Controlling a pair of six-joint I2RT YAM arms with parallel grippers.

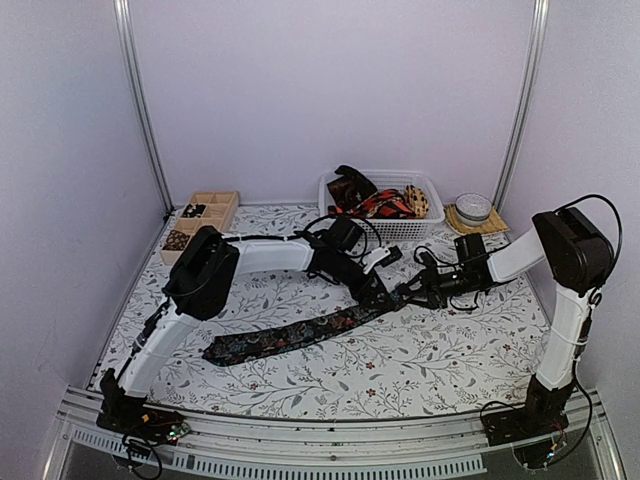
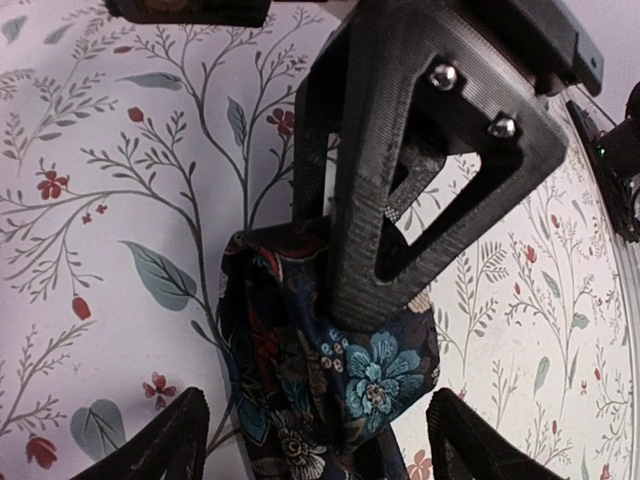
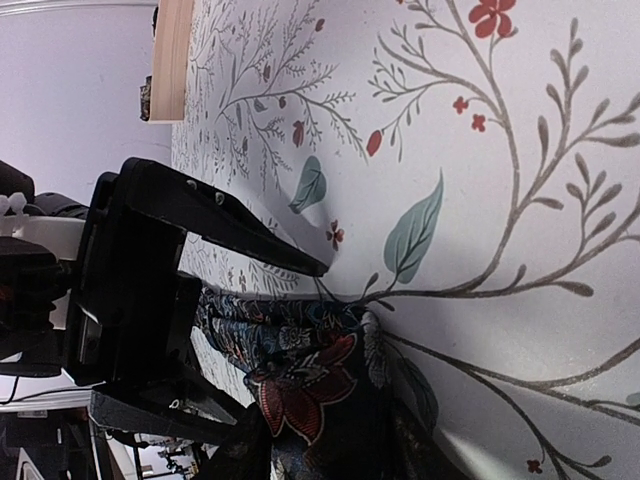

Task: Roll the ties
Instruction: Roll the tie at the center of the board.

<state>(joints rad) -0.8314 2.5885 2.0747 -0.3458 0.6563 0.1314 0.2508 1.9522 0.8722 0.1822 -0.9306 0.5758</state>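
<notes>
Currently your left gripper [image 2: 315, 405] stands open. Its two fingers [image 2: 165, 445] sit at the bottom corners of the left wrist view, with the folded end of the tie [image 2: 330, 370] between them. Your right gripper [image 1: 410, 292] shows at the top of that same view. It is clamped on the fold, its ribbed black fingers pressed onto the cloth just above a teal flower in the print.

The right wrist view gives you the same hold from the other side. The left gripper's fingers are spread wide at the left of the frame. The bunched tie end, with a red flower on it, lies low in the centre on the floral-printed table [image 3: 520, 250].

In the top view the two grippers meet just right of centre, over the tie's upper right end. From there the tie runs flat down and to the left, its other end lying lower left of centre. It is dark with a floral print. Only the end at the grippers is folded over; the rest lies unrolled.

Well apart, at the back of the table, the white basket [image 1: 430, 226] at upper centre holds more ties [image 1: 365, 195], loosely heaped. The wooden tray [image 1: 218, 205] sits at upper left. Two of its compartments hold dark things too small to tell. A round grey dish [image 1: 472, 208] on a woven mat [image 1: 455, 224] stands just right of the basket.
</notes>
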